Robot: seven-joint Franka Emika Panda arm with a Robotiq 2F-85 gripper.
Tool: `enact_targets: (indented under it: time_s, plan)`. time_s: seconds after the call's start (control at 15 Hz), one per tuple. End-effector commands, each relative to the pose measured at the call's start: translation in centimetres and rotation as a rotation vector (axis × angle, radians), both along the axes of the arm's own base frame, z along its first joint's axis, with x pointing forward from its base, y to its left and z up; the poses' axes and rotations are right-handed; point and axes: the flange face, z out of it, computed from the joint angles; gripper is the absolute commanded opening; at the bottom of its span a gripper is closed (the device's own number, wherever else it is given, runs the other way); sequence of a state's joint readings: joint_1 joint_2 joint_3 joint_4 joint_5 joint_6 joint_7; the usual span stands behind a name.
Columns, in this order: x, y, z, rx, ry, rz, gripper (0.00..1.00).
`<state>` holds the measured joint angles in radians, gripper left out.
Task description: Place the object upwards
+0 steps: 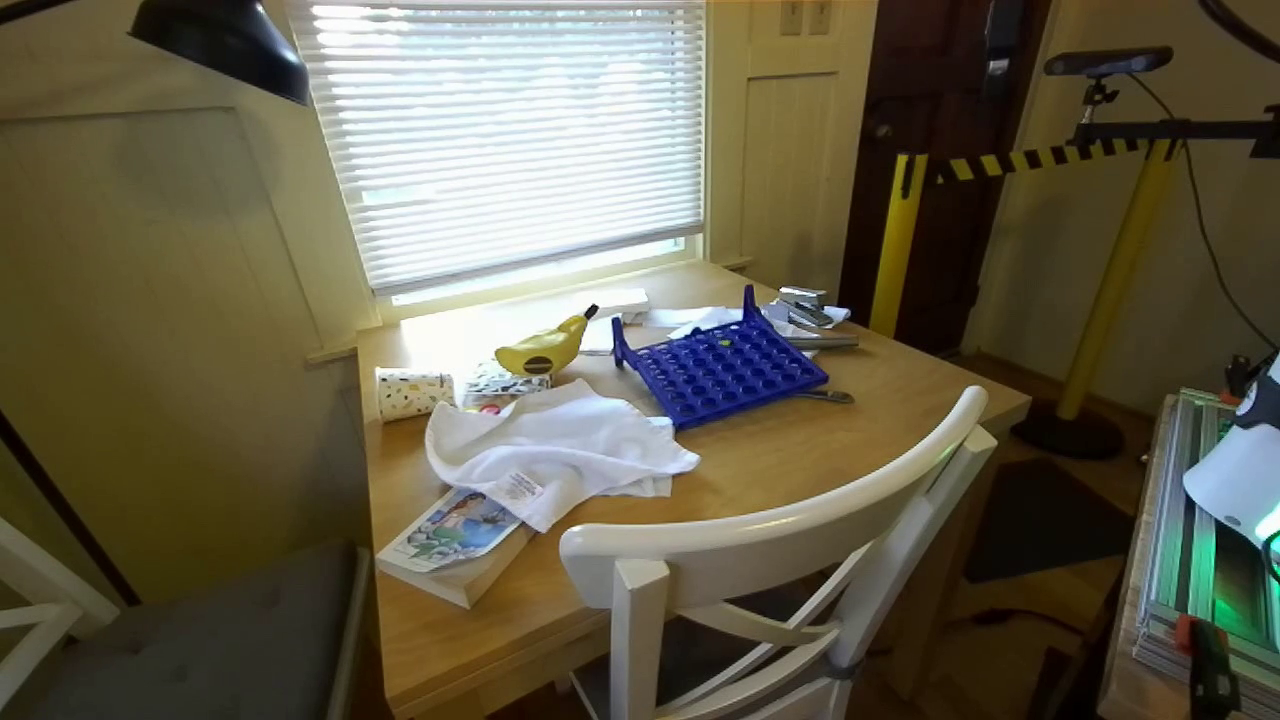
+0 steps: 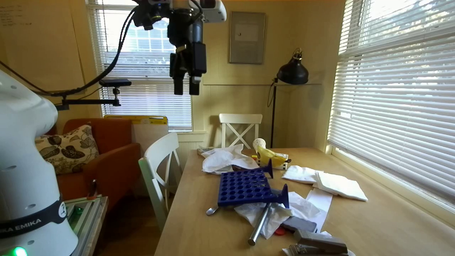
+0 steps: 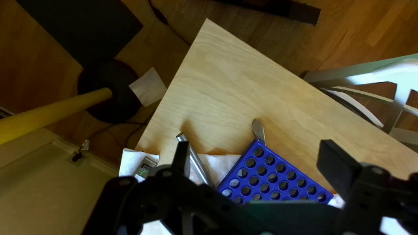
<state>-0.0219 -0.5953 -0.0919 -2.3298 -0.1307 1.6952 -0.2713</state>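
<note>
A blue frame with rows of round holes lies on its broad side on the wooden table, in both exterior views (image 1: pixel 735 375) (image 2: pixel 243 188). Its two feet stick out toward the window side. It rests partly over crumpled white paper and a metal utensil. The wrist view shows part of the frame (image 3: pixel 268 169) from above; its lower part is hidden behind the gripper body. My gripper (image 2: pixel 186 87) hangs high above the table, pointing down, open and empty. In the wrist view, the fingers (image 3: pixel 254 155) are wide apart. The gripper is out of view in an exterior view.
A metal rod (image 2: pixel 260 224), a stapler (image 2: pixel 320 243) and crumpled paper (image 2: pixel 300 206) lie by the frame. A white cloth (image 1: pixel 560 445), book (image 1: pixel 460 545), yellow banana-shaped item (image 1: pixel 545 350) and cup (image 1: pixel 412 393) are on its other side. A white chair (image 1: pixel 780 530) stands at the table edge.
</note>
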Motion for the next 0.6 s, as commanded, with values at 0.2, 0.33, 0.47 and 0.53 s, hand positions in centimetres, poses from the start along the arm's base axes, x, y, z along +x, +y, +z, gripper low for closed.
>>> enact_targets:
  time_s: [0.2,0.33,0.47,0.53]
  plan:
    - [-1.2,-1.4,-3.0,0.160,0.039,-0.032,1.00]
    - [-1.6,-2.0,-4.4,0.220,0.054,-0.062,1.00]
    - [-2.1,-2.5,-5.8,0.254,0.079,-0.102,1.00]
    - [-2.1,-2.9,-6.8,0.214,0.086,-0.133,1.00]
